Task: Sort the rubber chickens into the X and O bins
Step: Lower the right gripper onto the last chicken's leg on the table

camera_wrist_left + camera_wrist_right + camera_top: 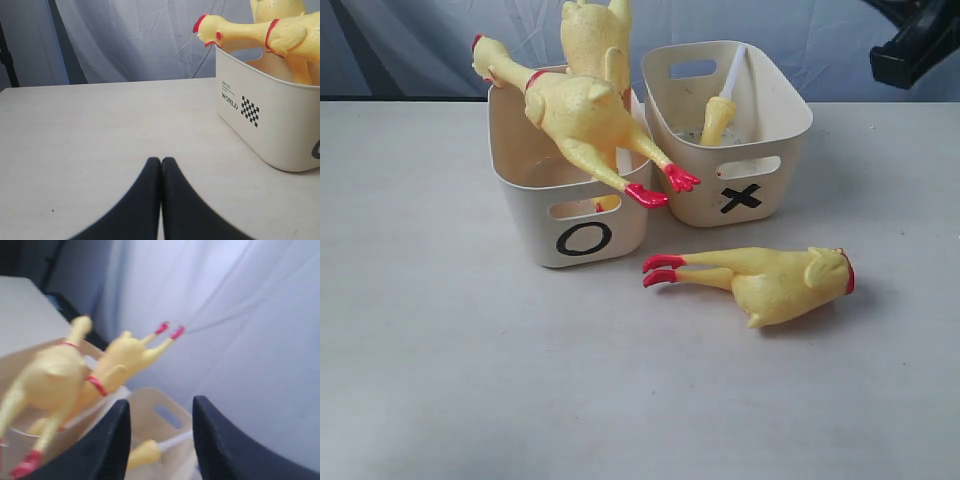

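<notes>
The O bin [535, 225] holds two rubber chickens: one [582, 118] lies across its rim with red feet hanging toward the X bin, another [597, 38] stands behind it. In the X bin [775, 185] leans the small chicken with the white tube [718, 118]. One more chicken [782, 283] lies on the table in front of the X bin, feet toward the O bin. My left gripper [161, 160] is shut and empty above bare table beside the O bin [265, 120]. My right gripper [161, 407] is open and empty, raised off to the right of the X bin [150, 412]; its arm [915, 50] shows at top right.
A white tabletop [450, 380] carries both bins, which stand side by side near the back. A grey cloth backdrop [410, 45] hangs behind the table's far edge.
</notes>
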Tool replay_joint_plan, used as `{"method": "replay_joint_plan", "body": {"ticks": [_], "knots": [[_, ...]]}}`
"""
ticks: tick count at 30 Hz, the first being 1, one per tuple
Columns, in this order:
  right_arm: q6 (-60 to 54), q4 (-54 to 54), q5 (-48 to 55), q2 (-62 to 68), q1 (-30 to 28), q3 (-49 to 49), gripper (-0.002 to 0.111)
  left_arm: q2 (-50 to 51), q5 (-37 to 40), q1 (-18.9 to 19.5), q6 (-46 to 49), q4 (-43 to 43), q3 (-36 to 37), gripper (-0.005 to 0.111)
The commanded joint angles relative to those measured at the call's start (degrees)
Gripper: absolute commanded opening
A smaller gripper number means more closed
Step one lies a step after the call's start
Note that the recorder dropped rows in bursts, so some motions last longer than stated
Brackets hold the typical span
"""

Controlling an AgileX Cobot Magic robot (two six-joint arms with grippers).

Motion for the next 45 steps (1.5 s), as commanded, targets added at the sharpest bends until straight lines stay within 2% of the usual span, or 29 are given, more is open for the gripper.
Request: {"method": "replay_joint_plan", "body": {"ticks": [1,4,5,6,7,8,9,12,14,17,20,22,29,34,38,40,45], "knots": [[-7.3,0.4,27.0,-2.0,4.3,2.2,0.039,-0.2,-0.8,-0.2,-0.2,0.0,-0.3,0.000],[-18.3,0.4,46.7,-2.2,8.8,4.6,0.039,-0.2,-0.8,-0.2,-0.2,0.0,-0.3,0.000],[-22.3,0.4,55.6,-2.2,12.7,6.3,0.037,-0.2,-0.8,-0.2,-0.2,0.0,-0.3,0.000],[-23.6,0.4,56.9,-2.4,14.3,6.9,0.033,-0.2,-0.8,-0.2,-0.2,0.0,-0.3,0.000],[-25.9,0.5,57.1,-3.2,17.1,8.4,0.021,-0.2,-0.8,-0.2,-0.2,0.0,-0.3,0.000],[-27.0,3.5,57.1,-3.9,18.1,9.0,0.017,-0.2,-0.8,-0.2,-0.2,0.0,-0.3,0.000],[-32.4,14.9,59.5,-4.9,20.3,9.6,0.011,-0.2,-0.8,-0.2,-0.2,0.0,-0.3,0.000],[-34.9,31.1,62.5,-6.9,21.2,9.6,0.011,-0.2,-0.8,-0.2,-0.2,0.0,-0.3,0.000],[-34.9,48.4,62.2,-9.8,21.3,9.6,0.011,-0.2,-0.8,-0.2,-0.2,0.0,-0.3,0.000],[-36.6,65.5,64.6,-11.0,21.3,9.6,0.011,-0.2,-0.8,-0.2,-0.2,0.0,-0.3,0.000],[-51.4,86.1,64.9,-9.3,21.3,9.6,0.011,-0.2,-0.8,-0.2,-0.2,0.0,-0.3,0.000],[-61.2,94.6,67.8,-6.5,21.3,8.5,0.011,-0.2,-0.8,-0.2,-0.2,0.0,-0.3,0.000],[-77.0,94.3,73.4,3.8,21.5,-0.9,0.011,-0.2,-0.8,-0.2,-0.2,0.0,-0.3,0.000],[-77.5,94.4,73.6,16.3,23.8,-6.7,0.011,-0.2,-0.8,-0.2,-0.2,0.0,-0.3,0.000],[-85.4,93.6,72.9,24.2,25.9,-7.9,0.012,-0.2,-0.8,-0.2,-0.2,0.0,-0.3,0.000],[-87.0,93.4,71.5,25.6,26.4,-7.9,0.018,-0.2,-0.8,-0.2,-0.2,0.0,-0.3,0.000],[-88.8,93.8,67.0,26.7,26.4,-7.9,0.049,-0.2,-0.8,-0.2,-0.2,0.0,-0.3,0.000]]}}
